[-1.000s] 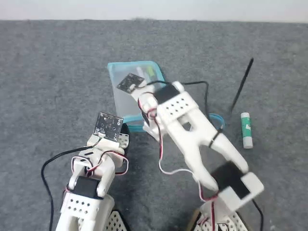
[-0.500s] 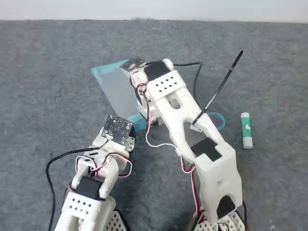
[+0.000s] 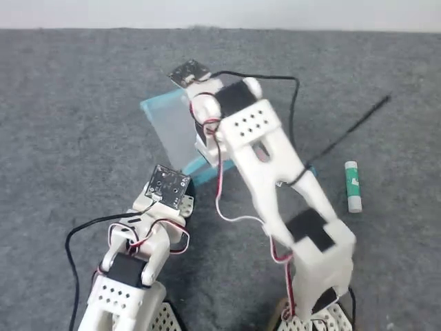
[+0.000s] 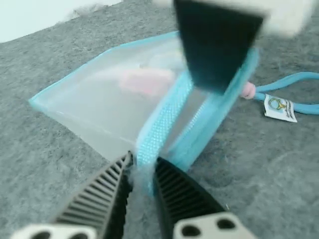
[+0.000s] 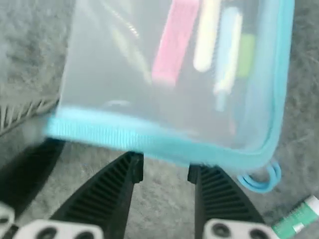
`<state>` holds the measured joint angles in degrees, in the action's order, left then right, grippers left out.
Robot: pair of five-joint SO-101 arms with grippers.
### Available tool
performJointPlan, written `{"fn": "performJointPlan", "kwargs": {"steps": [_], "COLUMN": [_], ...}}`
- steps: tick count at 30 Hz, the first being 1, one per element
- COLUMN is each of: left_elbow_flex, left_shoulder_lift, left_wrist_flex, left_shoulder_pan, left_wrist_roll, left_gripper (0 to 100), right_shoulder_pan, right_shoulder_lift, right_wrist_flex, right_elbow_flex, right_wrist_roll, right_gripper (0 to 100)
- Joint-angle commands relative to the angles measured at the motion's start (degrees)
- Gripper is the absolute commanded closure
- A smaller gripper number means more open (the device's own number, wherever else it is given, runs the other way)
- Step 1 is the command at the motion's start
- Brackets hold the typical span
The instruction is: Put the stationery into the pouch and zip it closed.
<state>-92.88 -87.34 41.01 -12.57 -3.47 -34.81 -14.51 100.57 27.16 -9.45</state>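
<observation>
The pouch point(image 3: 169, 127) is translucent with a teal border and lies tilted on the grey mat. Through its side I see pink point(image 5: 174, 40), yellow and blue stationery. My left gripper point(image 4: 142, 167) is shut on the pouch's teal edge point(image 4: 164, 117) at the near corner point(image 3: 196, 165). My right gripper point(image 5: 165, 169) hangs open just short of the teal edge point(image 5: 149, 142), with only mat between its fingers. The right arm point(image 3: 248, 124) reaches over the pouch. A green glue stick point(image 3: 353, 186) lies on the mat to the right, and a thin black tie sticks out from the right arm.
A blue cord loop point(image 3: 313, 169) with a small tag point(image 4: 279, 107) trails from the pouch's zipper end. The pink zipper pull point(image 4: 246, 89) sits beside the other arm's dark finger point(image 4: 217, 45). The mat's pale far edge point(image 3: 220, 14) runs along the back.
The right arm raised its wrist a little, still above the pouch. The pouch shifted and tilted. The black tie swung round to the right. The left arm barely moved.
</observation>
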Motion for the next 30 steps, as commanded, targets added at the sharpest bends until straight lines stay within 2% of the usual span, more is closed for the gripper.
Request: {"fn": "performJointPlan", "kwargs": {"steps": [1, 8, 10, 13, 17, 20, 24, 30], "left_elbow_flex": [2.9, 6.6, 8.3, 8.0, 5.5, 5.3, 4.6, 3.8], "left_shoulder_lift": [0.6, 0.6, 0.6, 0.6, 0.6, 0.6, 0.6, 0.6], "left_wrist_flex": [1.0, 6.5, 7.4, 5.4, 2.6, 2.5, 2.8, 2.6], "left_shoulder_pan": [-2.4, -0.7, 4.0, 10.4, 10.7, 10.8, 10.8, 10.8], "left_wrist_roll": [-1.1, -3.4, -3.3, -3.3, -3.2, -3.2, -3.2, -3.2], "left_gripper": [99, 99, 99, 99, 99, 99, 99, 99], "right_shoulder_pan": [1.2, 7.5, 12.4, 24.1, 39.1, 47.4, 53.7, 58.1], "right_shoulder_lift": [14.8, 36.0, 41.7, 48.6, 49.2, 45.8, 39.9, 30.8], "right_wrist_flex": [-3.9, -14.2, -16.7, -19.8, -20.5, -20.8, -26.6, -31.8], "right_elbow_flex": [-10.1, -44.7, -53.1, -61.5, -64.1, -63.7, -63.7, -63.6], "right_wrist_roll": [-2.8, -5.6, -9.0, -15.5, -23.6, -29.0, -31.4, -34.0], "right_gripper": [83.6, 83.6, 83.6, 83.6, 83.6, 83.6, 83.6, 83.4]}}
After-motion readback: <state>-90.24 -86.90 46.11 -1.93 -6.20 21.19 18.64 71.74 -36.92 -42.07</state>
